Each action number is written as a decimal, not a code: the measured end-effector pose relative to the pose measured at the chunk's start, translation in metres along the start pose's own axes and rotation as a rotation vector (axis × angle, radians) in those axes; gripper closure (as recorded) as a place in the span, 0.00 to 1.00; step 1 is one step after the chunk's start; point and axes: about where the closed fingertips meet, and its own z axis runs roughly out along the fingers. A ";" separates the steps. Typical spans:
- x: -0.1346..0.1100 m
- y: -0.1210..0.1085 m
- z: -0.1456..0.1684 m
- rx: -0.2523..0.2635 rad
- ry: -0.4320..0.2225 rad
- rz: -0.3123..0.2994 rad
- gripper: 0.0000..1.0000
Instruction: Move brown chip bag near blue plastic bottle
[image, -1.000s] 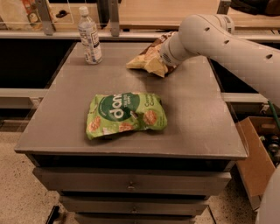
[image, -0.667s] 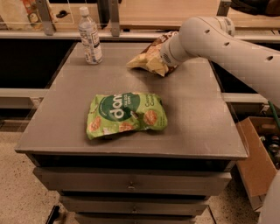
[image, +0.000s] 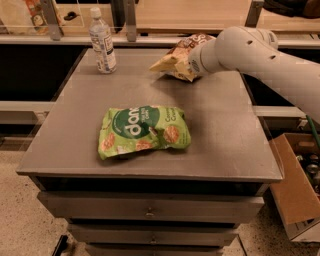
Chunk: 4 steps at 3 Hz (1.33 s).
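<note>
While at one brown chip bag (image: 171, 63), one end effector (image: 190, 61)

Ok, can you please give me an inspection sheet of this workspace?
Surface: grey table, drawers under it.
Job's things: brown chip bag at the far side; bottle upright at the far left corner, apart from the bag.
Clutter: green chip bag lying in the middle.
Grippers: gripper at the brown chip bag, mostly hidden.
Cables: green one at the right edge, by the cardboard box.
Surroundings: open cardboard box beside the table at the right.
</note>
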 end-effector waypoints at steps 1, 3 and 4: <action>-0.022 0.003 0.002 -0.019 -0.102 0.033 1.00; -0.077 0.014 0.010 -0.110 -0.306 0.017 1.00; -0.101 0.022 0.013 -0.146 -0.370 -0.021 1.00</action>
